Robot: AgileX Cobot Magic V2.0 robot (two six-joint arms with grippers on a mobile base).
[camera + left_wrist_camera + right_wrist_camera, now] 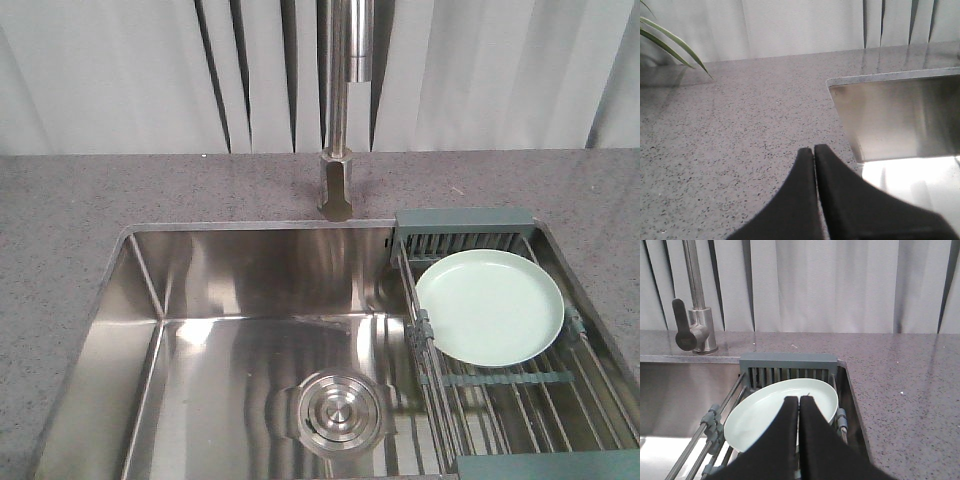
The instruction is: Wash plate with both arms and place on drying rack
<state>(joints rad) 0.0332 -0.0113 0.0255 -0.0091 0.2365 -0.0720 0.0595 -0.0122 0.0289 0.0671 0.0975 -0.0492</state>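
The pale mint-green plate [490,305] lies flat on the wire drying rack [520,395] over the right side of the sink; neither arm shows in the front view. In the right wrist view the plate [767,415] rests just before the rack's slotted compartment [787,367]. My right gripper [799,399] is held level in front of the plate, shut, with nothing between its black fingers. My left gripper [814,148] is shut and empty over the speckled counter, just left of the sink's corner [840,87].
The steel sink basin [240,370] with its round drain [338,412] fills the middle. A steel faucet [340,110] rises behind it, its dark lever [682,325] on the side. Grey speckled counter [60,220] surrounds the sink. Plant leaves [670,42] reach in at the far left.
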